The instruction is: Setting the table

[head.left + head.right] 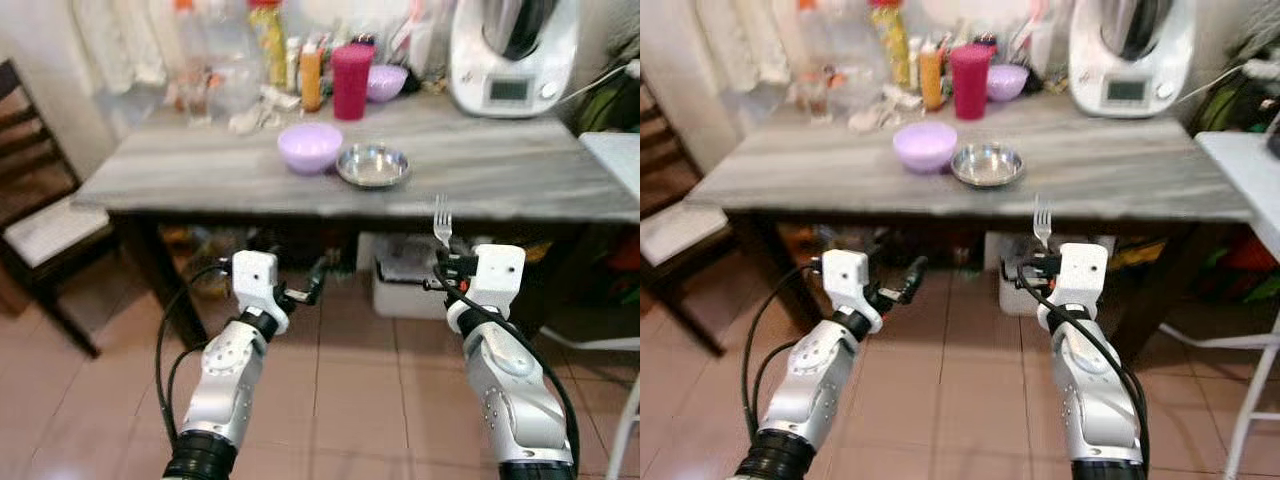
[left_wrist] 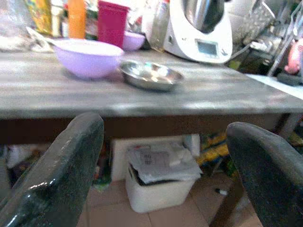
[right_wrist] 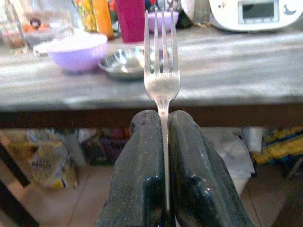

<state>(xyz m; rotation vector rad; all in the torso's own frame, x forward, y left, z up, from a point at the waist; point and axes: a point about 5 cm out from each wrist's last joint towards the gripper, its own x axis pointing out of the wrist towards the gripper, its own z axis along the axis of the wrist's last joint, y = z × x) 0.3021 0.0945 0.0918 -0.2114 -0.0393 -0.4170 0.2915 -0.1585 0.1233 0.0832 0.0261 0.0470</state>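
- Low in the head views, over pinkish floor tiles (image 1: pixel 340 400), both silver arms reach toward the table; the right gripper (image 3: pixel 163 137) has its two black fingers pressed together on the handle of a fork (image 3: pixel 161 71), tines upright, just short of the table edge at centre right.
- Left of it, the left gripper (image 1: pixel 305 290) hangs with its fingers (image 2: pixel 61 170) spread wide apart, holding nothing.
- Under the table, the left wrist view picks out a white bin (image 2: pixel 158 189) stuffed with papers, which is dim in the head views.
- Mid-frame, the grey streaked table (image 1: pixel 500 170) carries a lilac bowl (image 1: pixel 310 146) just beside a shallow steel dish (image 1: pixel 373 165).
- Farther back stand a magenta cup (image 1: pixel 352 80), an orange bottle (image 1: pixel 311 78) and a second purple bowl (image 1: pixel 386 82).
- Upper right, a white kitchen machine (image 1: pixel 512 55) is cut off by the frame top.
- At the left edge a dark wooden chair (image 1: pixel 45 230) shows partly; the clutter at upper left is too blurred to name.
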